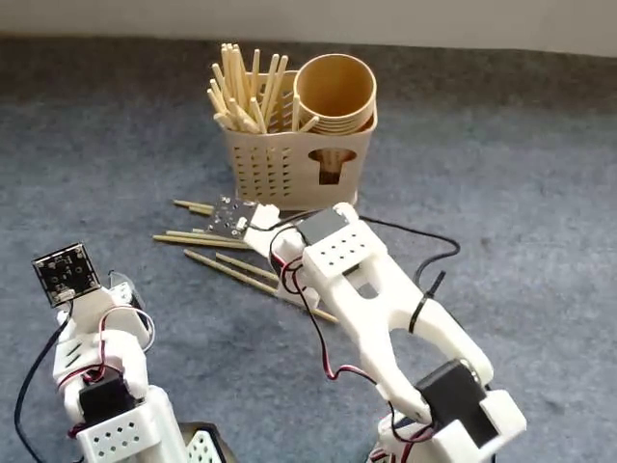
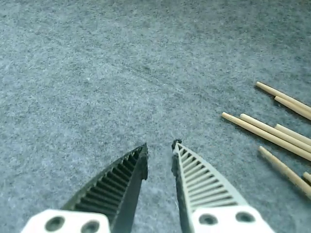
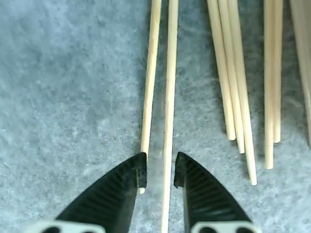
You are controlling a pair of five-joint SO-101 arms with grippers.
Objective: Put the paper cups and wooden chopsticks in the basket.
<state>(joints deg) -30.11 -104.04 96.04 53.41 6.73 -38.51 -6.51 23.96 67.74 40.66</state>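
Stacked paper cups (image 1: 335,92) already sit in the basket (image 1: 289,164) beside a sheaf of chopsticks (image 1: 246,87), while several loose chopsticks (image 1: 231,265) lie on the desk (image 1: 521,174) before it. The right end effector (image 3: 159,174), narrowly parted, straddles one without gripping it. The left end effector (image 2: 159,155), slightly open, holds nothing.
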